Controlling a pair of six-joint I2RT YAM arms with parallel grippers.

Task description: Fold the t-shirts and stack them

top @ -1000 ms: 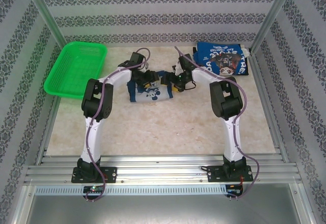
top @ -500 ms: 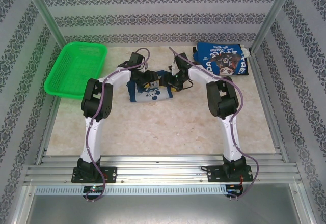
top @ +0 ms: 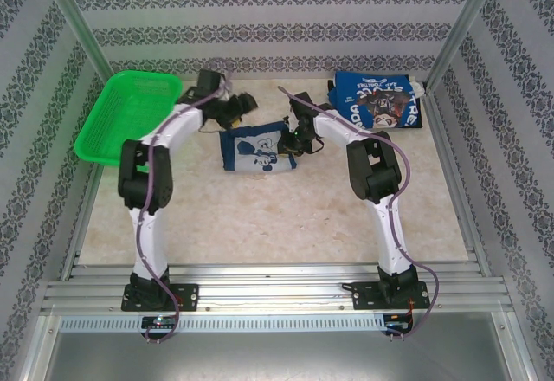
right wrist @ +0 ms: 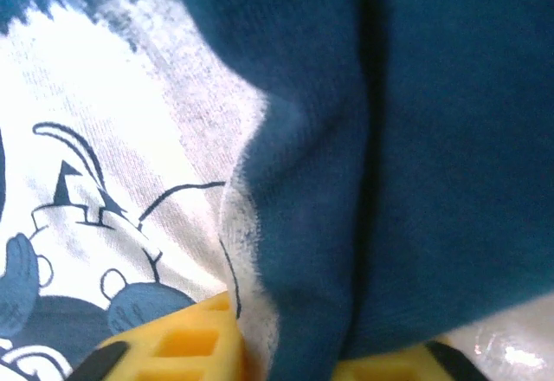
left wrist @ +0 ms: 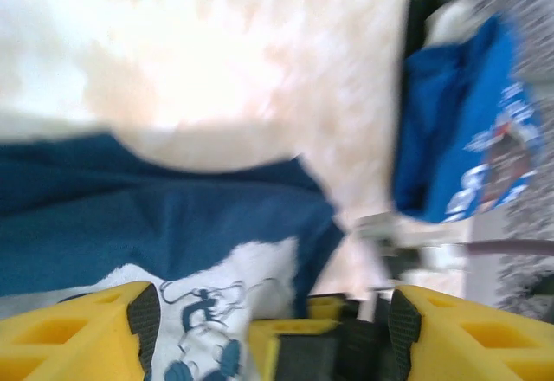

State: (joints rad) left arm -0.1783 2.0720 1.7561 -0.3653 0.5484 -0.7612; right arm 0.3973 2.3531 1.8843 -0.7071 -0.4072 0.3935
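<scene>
from above, the folded navy t-shirt [top: 257, 149] lies mid-tabletop [top: 260, 216], cartoon print up. the blue t-shirt [top: 378, 100] sits folded at the far right corner, well apart from it, and a green mesh basket [top: 130, 117] rests at the far left. the right end effector [top: 298, 141] meets the navy shirt's right edge. the left end effector [top: 241, 104] hangs just beyond the shirt's far left corner.

the right wrist view adds the grip itself: yellow fingers [right wrist: 177, 342] closed on a raised fold of navy cloth beside the white print. the left wrist view shows its own fingers [left wrist: 78, 333] spread wide with nothing between them, the navy shirt beneath and the blue one off to the right.
</scene>
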